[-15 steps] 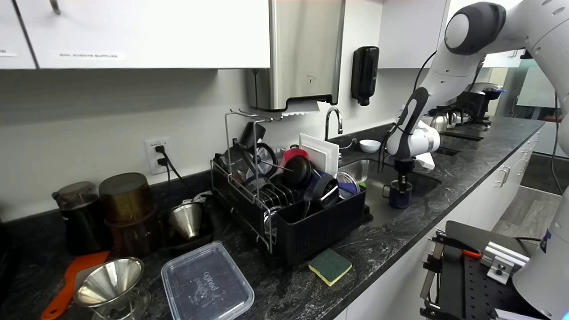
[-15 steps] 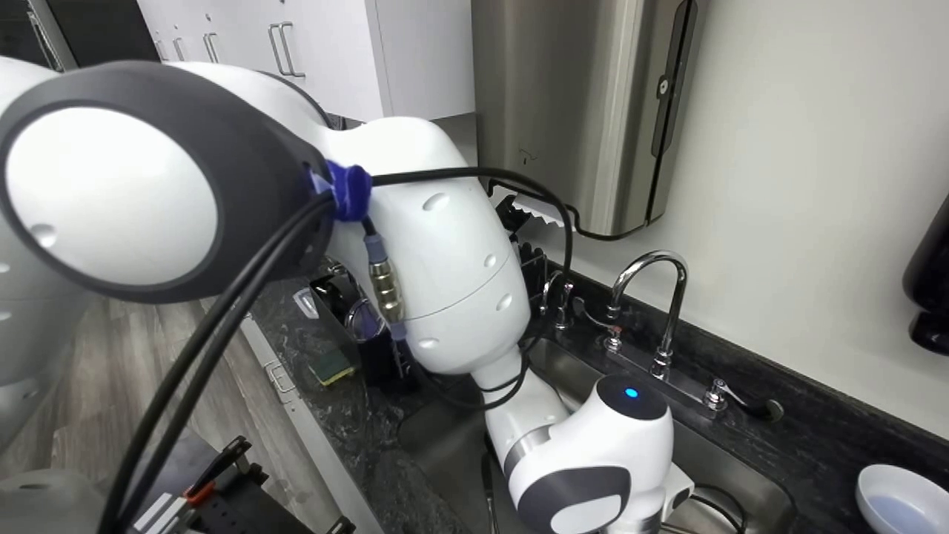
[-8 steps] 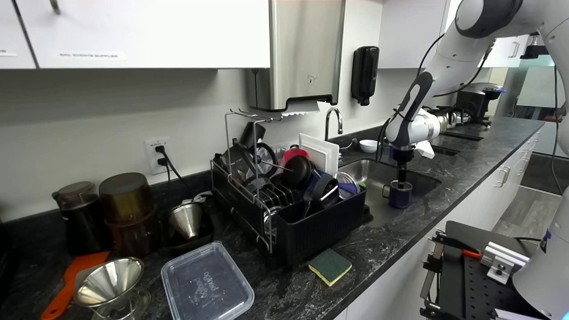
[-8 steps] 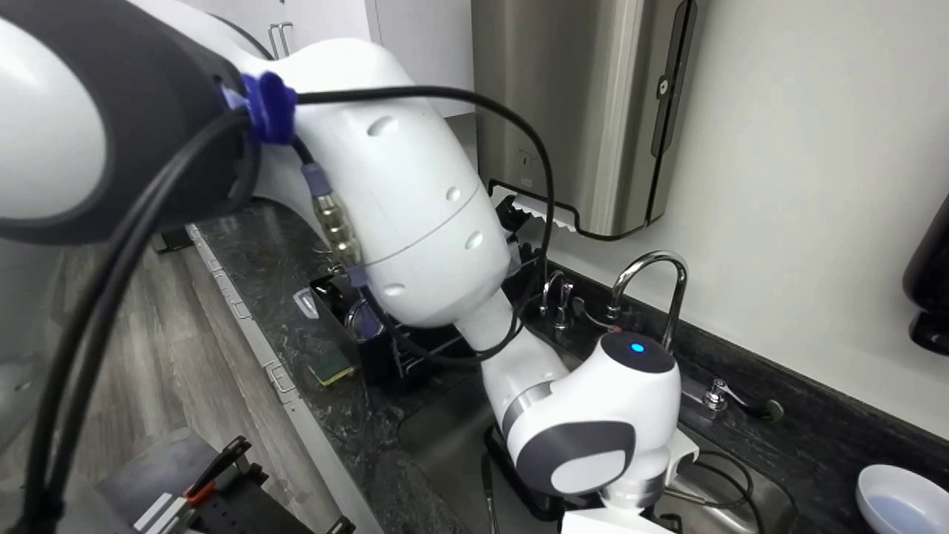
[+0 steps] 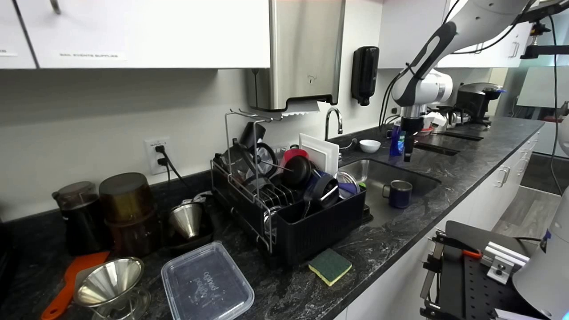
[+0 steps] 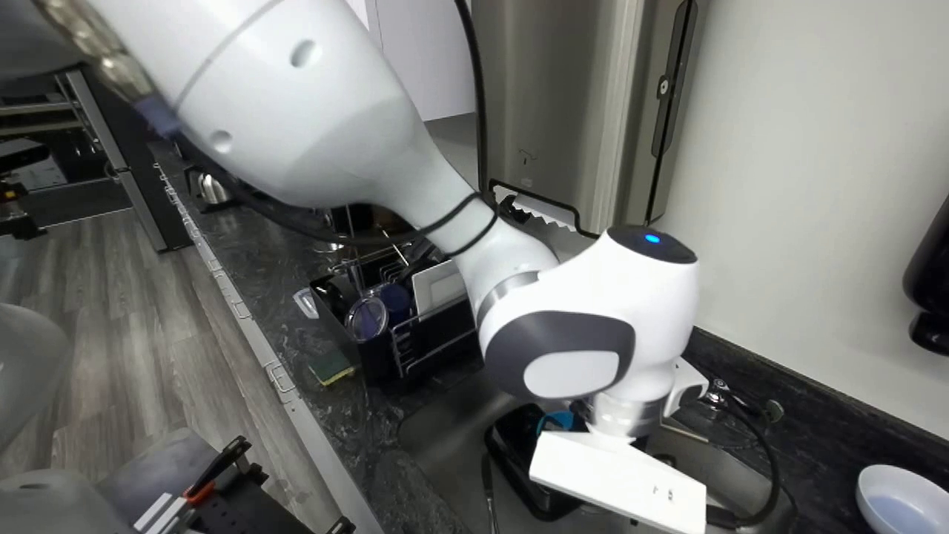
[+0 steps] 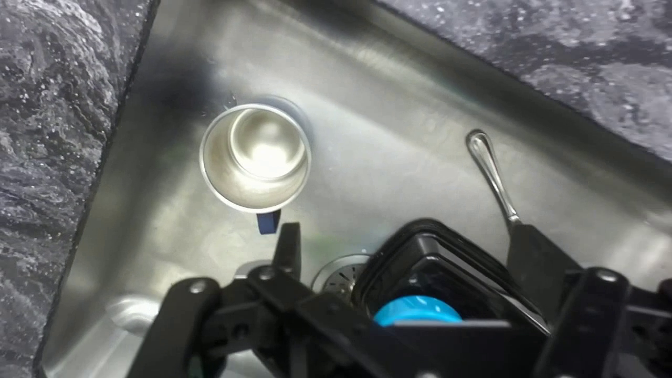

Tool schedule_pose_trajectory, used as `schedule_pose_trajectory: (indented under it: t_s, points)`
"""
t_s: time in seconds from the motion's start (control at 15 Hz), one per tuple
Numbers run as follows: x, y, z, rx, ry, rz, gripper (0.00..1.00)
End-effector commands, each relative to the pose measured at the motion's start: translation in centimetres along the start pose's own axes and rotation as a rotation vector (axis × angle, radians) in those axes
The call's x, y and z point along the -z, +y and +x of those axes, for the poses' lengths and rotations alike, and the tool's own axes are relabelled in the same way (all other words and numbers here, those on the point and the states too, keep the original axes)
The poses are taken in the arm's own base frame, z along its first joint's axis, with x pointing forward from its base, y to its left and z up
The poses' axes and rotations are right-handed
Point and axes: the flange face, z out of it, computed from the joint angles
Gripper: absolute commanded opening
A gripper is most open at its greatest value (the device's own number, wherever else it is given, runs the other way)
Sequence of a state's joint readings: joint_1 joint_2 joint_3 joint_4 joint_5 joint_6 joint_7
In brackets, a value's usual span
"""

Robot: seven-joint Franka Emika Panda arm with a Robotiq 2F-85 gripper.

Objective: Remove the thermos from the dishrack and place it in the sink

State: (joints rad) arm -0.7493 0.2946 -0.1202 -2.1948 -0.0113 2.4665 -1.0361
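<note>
The thermos, a dark blue mug with a steel rim and a handle, stands upright on the sink floor; its pale inside [image 7: 252,194] shows in the wrist view and its side [image 5: 400,198] in an exterior view. Around it runs the steel sink [image 7: 367,173]. My gripper [image 7: 409,244] is open, its fingers wide apart with nothing held, and it hangs above the sink, clear of the thermos. In an exterior view the gripper [image 5: 407,151] appears higher than the thermos. The black dishrack [image 5: 320,233], full of dishes, sits beside the sink.
Under my gripper lie a black container [image 7: 428,228] with a blue round item [image 7: 417,308] and a metal-handled utensil [image 7: 491,163]. A faucet [image 5: 336,116] rises behind the sink. A white bowl [image 5: 369,145] and a blue bottle [image 5: 395,142] stand at the back; a sponge [image 5: 330,266] lies in front.
My gripper was down at the thermos a second ago; it has let go and risen well above it. The thermos has stayed in its place in the sink.
</note>
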Motion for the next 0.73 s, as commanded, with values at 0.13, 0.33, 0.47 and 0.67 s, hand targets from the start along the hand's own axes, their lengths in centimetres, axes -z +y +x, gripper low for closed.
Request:
schedule_pose_trajectory:
  t_s: [0.13, 0.33, 0.47, 0.67]
  points:
    - [8.8, -3.5, -2.4, 0.017, 0.114, 0.086, 1.0]
    - [13.8, -4.9, -4.3, 0.043, 0.16, 0.107, 1.0]
    - [16.3, -5.9, -5.9, 0.025, 0.178, 0.11, 1.0]
    - [17.0, -5.4, -6.0, 0.017, 0.176, 0.101, 1.0]
